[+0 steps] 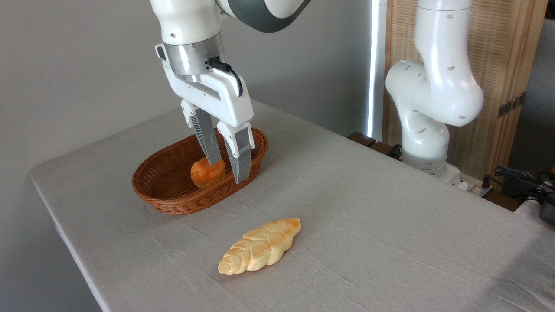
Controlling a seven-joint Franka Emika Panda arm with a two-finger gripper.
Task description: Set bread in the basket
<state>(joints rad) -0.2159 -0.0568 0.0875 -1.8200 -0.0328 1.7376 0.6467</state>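
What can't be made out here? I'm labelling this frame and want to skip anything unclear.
- Tool and small orange bun: one finger crosses the bun; touching or just hovering, cannot tell.
- Basket floor: the near wall and the bun hide part of it.
- Braided bread: its underside and far side face away.
- Arm: cut off by the top edge.
- Cables, right edge: cut off, too small to identify.

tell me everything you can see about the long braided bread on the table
The bread is a long braided loaf with tapered ends, pale golden with browned patches along its plaited top. It looks whole and undamaged. It lies flat on the grey cloth-covered table, set diagonally, one end toward the lower left and the other toward the upper right. It sits in front of the wicker basket, apart from it and outside it. Nothing touches it but the table; the gripper is over the basket.
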